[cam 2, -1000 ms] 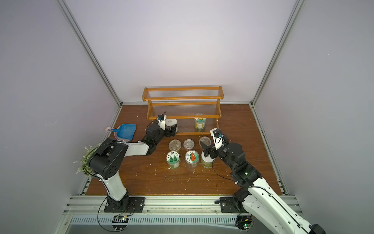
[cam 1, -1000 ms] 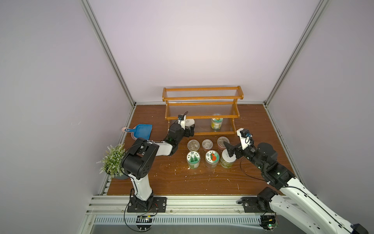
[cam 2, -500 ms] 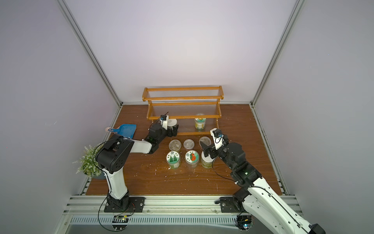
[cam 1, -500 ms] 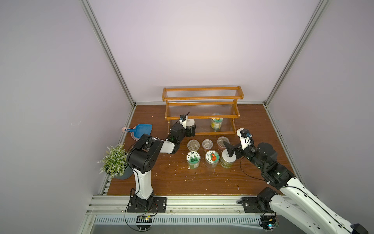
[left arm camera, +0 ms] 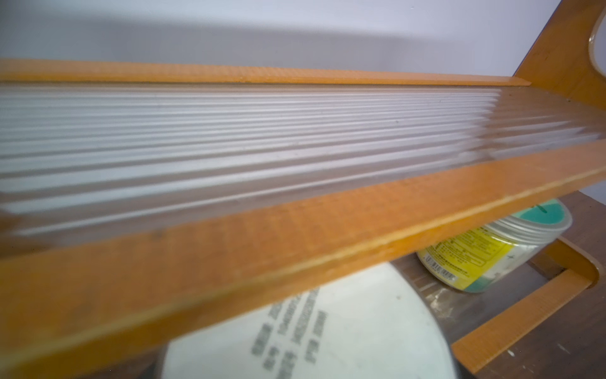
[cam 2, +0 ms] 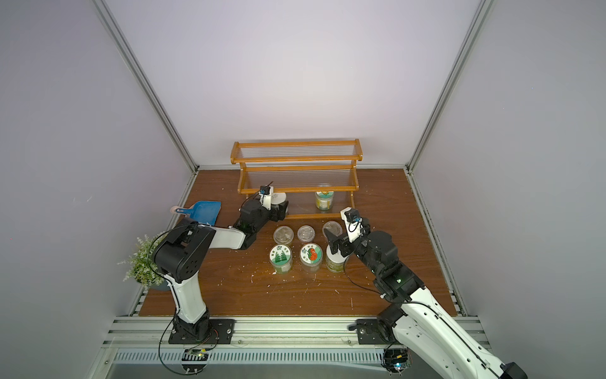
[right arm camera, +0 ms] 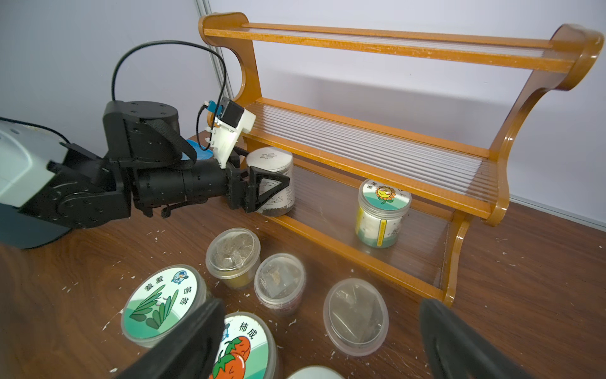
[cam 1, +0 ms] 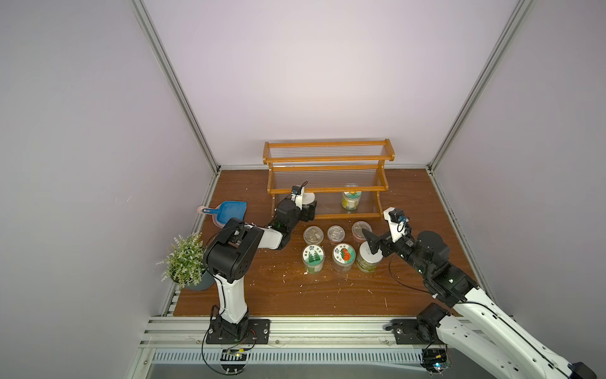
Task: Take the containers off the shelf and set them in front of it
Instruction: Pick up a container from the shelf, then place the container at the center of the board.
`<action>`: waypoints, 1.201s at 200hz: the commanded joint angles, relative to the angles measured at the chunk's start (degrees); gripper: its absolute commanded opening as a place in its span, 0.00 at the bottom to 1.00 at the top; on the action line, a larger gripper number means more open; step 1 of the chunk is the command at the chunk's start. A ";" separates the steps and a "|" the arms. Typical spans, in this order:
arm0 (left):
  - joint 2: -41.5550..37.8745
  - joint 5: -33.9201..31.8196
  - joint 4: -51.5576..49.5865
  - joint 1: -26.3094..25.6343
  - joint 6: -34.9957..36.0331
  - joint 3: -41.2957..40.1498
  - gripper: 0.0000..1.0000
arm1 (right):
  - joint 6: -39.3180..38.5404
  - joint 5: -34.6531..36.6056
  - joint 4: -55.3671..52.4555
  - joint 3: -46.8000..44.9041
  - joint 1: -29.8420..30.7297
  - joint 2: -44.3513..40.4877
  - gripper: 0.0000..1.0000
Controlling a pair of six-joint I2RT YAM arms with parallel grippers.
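Your left pincer (right arm camera: pixel 269 174) narrower than second ago, jaws now either side of white-lidded jar (right arm camera: pixel 269 159) on shelf (right arm camera: pixel 370 129) bottom tier; firm grip, cannot tell. Beyond it, same tier: sunflower jar (right arm camera: pixel 382 213). Your right pincer (right arm camera: pixel 319 315) gapes, empty. Lift-out likely next; six containers (cam 1: pixel 313 259) already on counter (cam 1: pixel 262 288).

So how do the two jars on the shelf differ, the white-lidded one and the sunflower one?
The white-lidded jar has a plain lid with small print; the sunflower jar has a cartoon flower on its lid. The white-lidded jar shows dark contents; the sunflower jar looks pale, with a yellow label. The left gripper has its jaws either side of the white-lidded jar; the sunflower jar stands free. Both are upright on the bottom tier of the shelf.
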 commanded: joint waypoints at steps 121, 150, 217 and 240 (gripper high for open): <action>-26.19 -3.02 -14.94 0.78 -3.52 -14.83 0.86 | -0.58 -2.08 3.33 1.25 -0.14 0.11 0.99; -34.09 -3.51 -20.11 0.45 -5.56 -19.17 0.86 | -0.74 -2.70 3.20 2.02 -0.14 0.61 0.99; -56.08 -8.08 -42.68 -5.92 -10.52 -23.26 0.87 | -0.86 -1.59 1.59 3.98 -0.14 3.18 0.99; -63.39 -7.50 -48.74 -7.47 -13.15 -25.05 0.86 | -0.86 -1.02 1.89 4.33 -0.31 4.27 0.99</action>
